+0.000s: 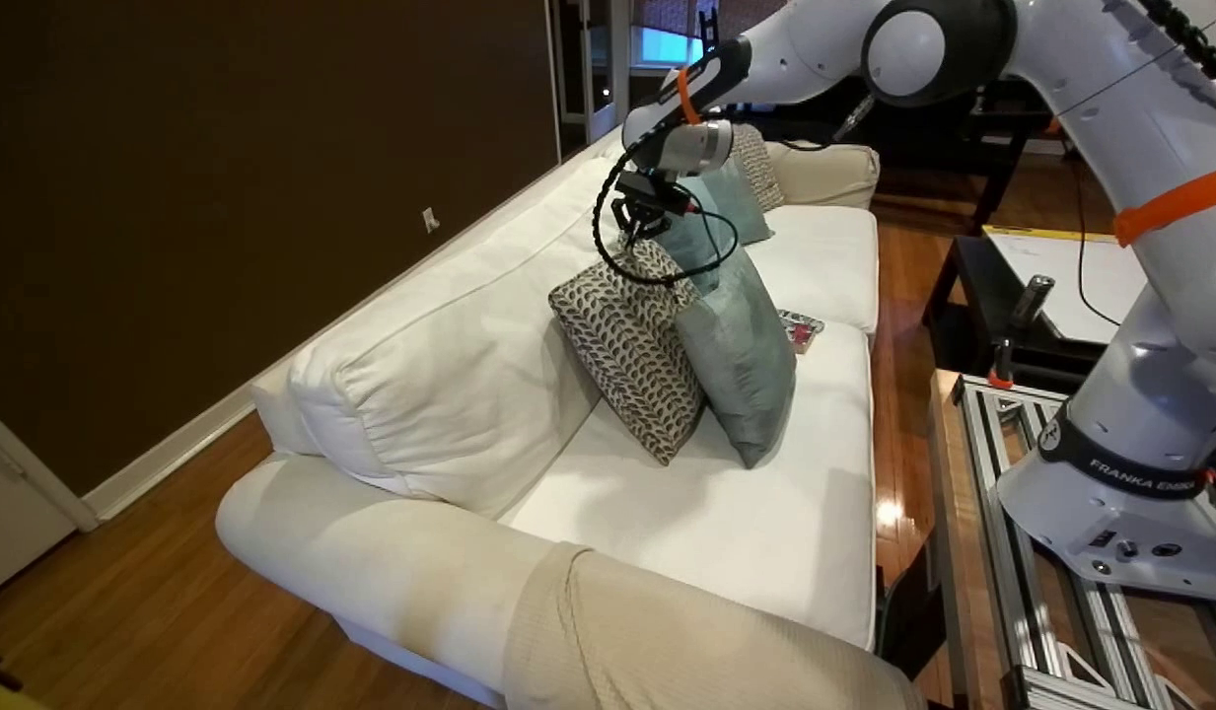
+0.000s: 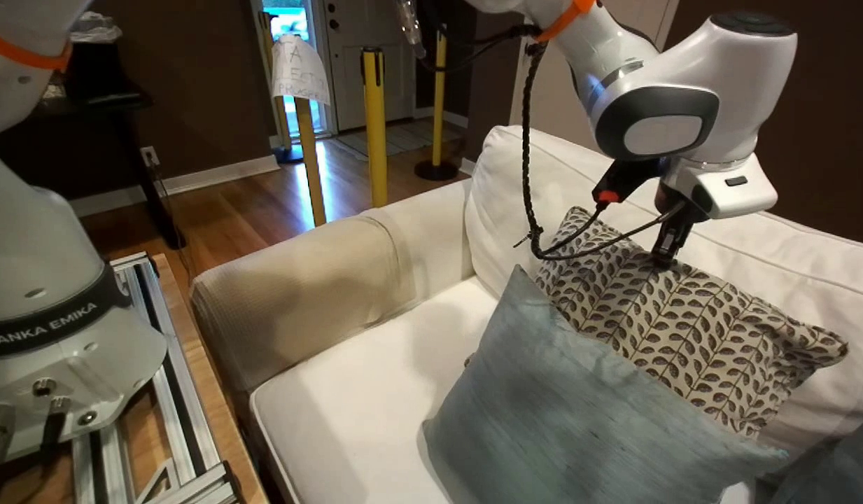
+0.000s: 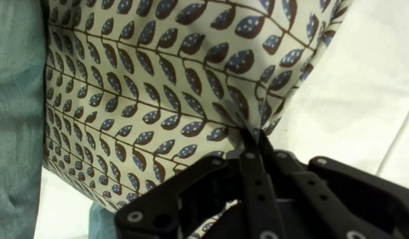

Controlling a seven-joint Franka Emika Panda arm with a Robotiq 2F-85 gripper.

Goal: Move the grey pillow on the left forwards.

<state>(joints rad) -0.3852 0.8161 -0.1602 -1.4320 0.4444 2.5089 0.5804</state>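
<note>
Under the claw (image 3: 254, 137), touching it, is the rear throw pillow (image 3: 141, 83), tilted toward the sofa back cushion (image 1: 460, 335) behind. Before the claw, toward the Franka base (image 1: 1120, 503), stands the front throw pillow (image 2: 585, 413); both rest on the seat cushion (image 1: 765, 552). In an exterior view an armrest (image 1: 410, 562) lies nearer than the claw, further throw pillows (image 1: 736, 197) beyond.
</note>
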